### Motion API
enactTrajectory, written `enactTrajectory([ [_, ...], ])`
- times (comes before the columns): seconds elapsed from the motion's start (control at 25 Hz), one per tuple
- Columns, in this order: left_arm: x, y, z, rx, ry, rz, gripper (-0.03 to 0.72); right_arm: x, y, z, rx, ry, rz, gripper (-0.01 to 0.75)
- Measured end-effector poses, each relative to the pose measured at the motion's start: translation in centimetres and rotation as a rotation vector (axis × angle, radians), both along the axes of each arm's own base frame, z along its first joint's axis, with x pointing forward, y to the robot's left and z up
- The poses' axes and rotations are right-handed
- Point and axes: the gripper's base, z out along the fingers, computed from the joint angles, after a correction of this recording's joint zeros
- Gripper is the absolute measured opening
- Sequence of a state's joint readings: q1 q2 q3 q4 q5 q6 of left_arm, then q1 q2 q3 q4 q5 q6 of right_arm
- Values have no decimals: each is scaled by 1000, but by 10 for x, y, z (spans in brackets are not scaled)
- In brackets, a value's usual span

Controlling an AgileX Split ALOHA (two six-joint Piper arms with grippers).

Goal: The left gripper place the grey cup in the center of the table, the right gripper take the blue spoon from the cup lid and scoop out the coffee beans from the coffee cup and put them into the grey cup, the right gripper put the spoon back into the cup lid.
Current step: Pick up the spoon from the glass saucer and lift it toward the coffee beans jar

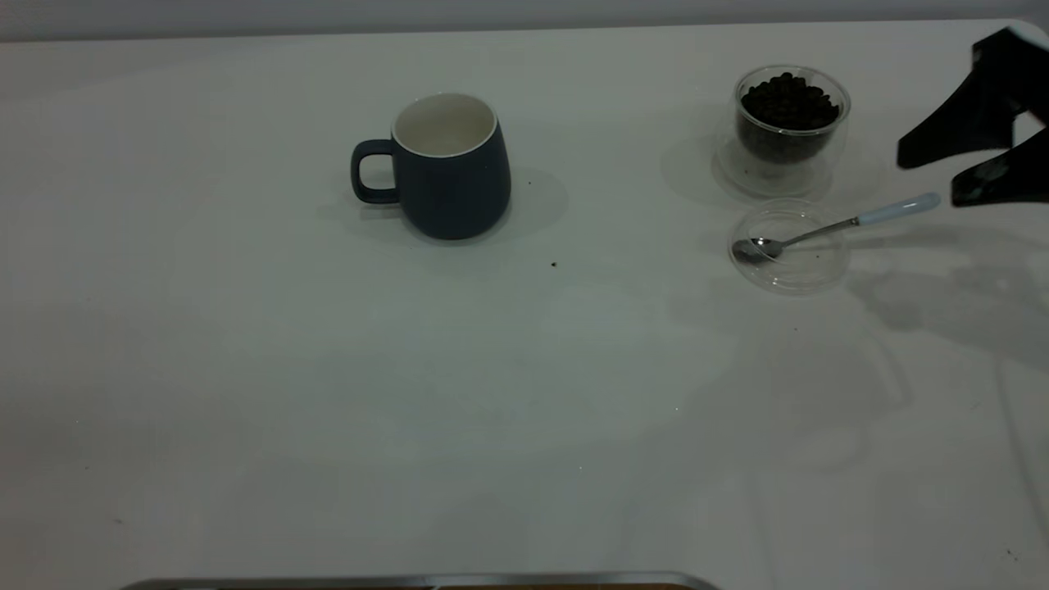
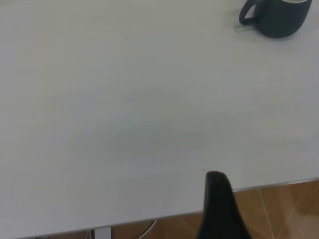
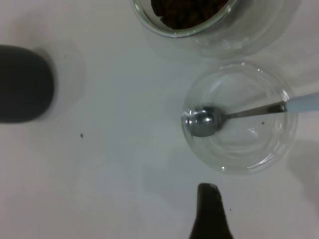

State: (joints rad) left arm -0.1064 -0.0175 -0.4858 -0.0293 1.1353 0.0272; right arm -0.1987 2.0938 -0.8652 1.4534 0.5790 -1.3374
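Note:
The grey cup (image 1: pixel 447 164) stands upright and empty near the middle of the table (image 1: pixel 328 369), its handle pointing left; it also shows in the left wrist view (image 2: pixel 276 17) and the right wrist view (image 3: pixel 22 82). The coffee cup (image 1: pixel 788 123) holds the coffee beans (image 1: pixel 788 98) at the back right. In front of it lies the cup lid (image 1: pixel 791 246) with the blue spoon (image 1: pixel 836 225) resting in it, its handle pointing right. My right gripper (image 1: pixel 930 176) is open and empty, just right of the spoon handle. Only one finger (image 2: pixel 219 199) of my left gripper shows, far from the cup.
The table's near edge and the wooden floor (image 2: pixel 284 209) show in the left wrist view. A few dark specks (image 1: pixel 554 264) lie on the table between the grey cup and the lid.

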Motion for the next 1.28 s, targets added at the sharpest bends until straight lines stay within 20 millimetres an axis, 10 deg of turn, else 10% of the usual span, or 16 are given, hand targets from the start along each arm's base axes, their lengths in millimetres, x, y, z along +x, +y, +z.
enactTrajectory([
  [1.28,0,0,0,-2,0,1,555,56,-22,-51,-215,13,303,590],
])
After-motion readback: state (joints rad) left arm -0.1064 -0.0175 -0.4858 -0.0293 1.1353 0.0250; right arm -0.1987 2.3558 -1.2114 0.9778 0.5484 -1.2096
